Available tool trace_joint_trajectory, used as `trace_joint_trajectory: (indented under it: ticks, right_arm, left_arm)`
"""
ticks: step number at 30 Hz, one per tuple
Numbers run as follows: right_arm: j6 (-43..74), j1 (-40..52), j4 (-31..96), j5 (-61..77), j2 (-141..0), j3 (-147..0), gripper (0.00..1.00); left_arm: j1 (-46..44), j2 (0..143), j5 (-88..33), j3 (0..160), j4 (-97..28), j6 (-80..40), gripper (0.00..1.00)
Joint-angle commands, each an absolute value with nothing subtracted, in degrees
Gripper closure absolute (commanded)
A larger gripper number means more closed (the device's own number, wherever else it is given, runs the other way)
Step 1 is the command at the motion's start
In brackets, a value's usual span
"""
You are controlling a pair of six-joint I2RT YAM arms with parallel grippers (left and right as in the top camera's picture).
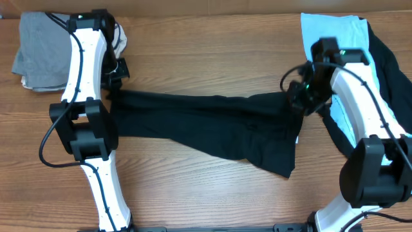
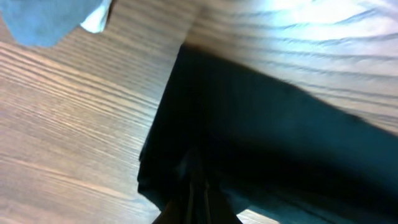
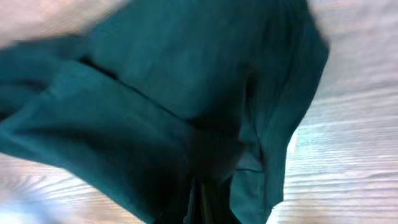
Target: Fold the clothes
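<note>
Fingers clamped shut on both sides, and cloth in each pair! The left gripper (image 2: 193,200) has its tips pinched together on the near edge of the large, soft black T-shirt (image 1: 212,122), with dark fabric bunched right up against them in the left wrist view. The right gripper (image 3: 200,196) matches it, tips closed on a thick fold of the same shirt, and its camera is almost filled with draped cloth. From overhead, the black T-shirt runs in one long band across the middle of the brown wood-grain table (image 1: 206,51), strung between the two grippers. It is narrow at the left end beside the left gripper (image 1: 114,87) and broader towards the right gripper (image 1: 297,96), with a loose corner spilling towards the front edge. The held ends are lifted off the wood. At the back left a rumpled grey fabric garment (image 1: 35,55) lies partly under the left arm, well apart from the shirt. At the back right a light blue garment (image 1: 331,29) lies flat, with another black garment (image 1: 389,61) lying under it.
</note>
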State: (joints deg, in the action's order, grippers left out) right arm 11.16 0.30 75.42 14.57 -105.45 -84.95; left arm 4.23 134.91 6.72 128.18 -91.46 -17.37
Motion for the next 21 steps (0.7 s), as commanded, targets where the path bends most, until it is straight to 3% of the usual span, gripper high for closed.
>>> trace_joint_trajectory:
  ticks: [1, 3, 4, 5, 7, 9, 11, 12, 21]
  right_arm:
    - [12.5, 0.0, 73.8, 13.8, -102.5, -79.5, 0.96]
    - [12.4, 0.0, 73.6, 13.8, -102.3, -78.0, 0.96]
    - [12.1, 0.0, 73.8, 13.8, -102.3, -77.8, 0.96]
    - [11.8, 0.0, 73.9, 13.7, -102.3, -77.8, 0.91]
    - [11.5, 0.0, 74.0, 13.6, -102.3, -77.8, 0.73]
    - [11.0, 0.0, 74.0, 13.6, -102.3, -77.8, 0.49]
    - [10.2, 0.0, 74.0, 13.6, -102.2, -77.9, 0.3]
    - [10.2, 0.0, 74.2, 13.6, -102.1, -78.2, 0.28]
    - [8.9, 0.0, 73.5, 13.6, -97.1, -80.6, 0.23]
  left_arm:
    - [4.5, 134.9, 9.7, 123.4, -90.8, -16.2, 0.96]
    - [4.5, 134.9, 9.7, 120.1, -89.4, -16.2, 0.96]
    - [4.5, 134.9, 9.7, 118.5, -88.4, -16.3, 0.85]
    - [4.5, 134.9, 9.7, 116.9, -87.1, -16.3, 0.66]
    - [4.5, 134.9, 9.7, 114.9, -85.1, -16.3, 0.25]
    - [4.7, 134.9, 10.0, 114.5, -84.1, -16.3, 0.11]
    - [5.0, 134.9, 10.1, 115.2, -84.1, -16.3, 0.04]
    - [5.2, 134.9, 10.1, 116.0, -84.2, -16.3, 0.01]
    - [6.2, 134.9, 6.7, 116.3, -82.1, -9.0, 0.0]
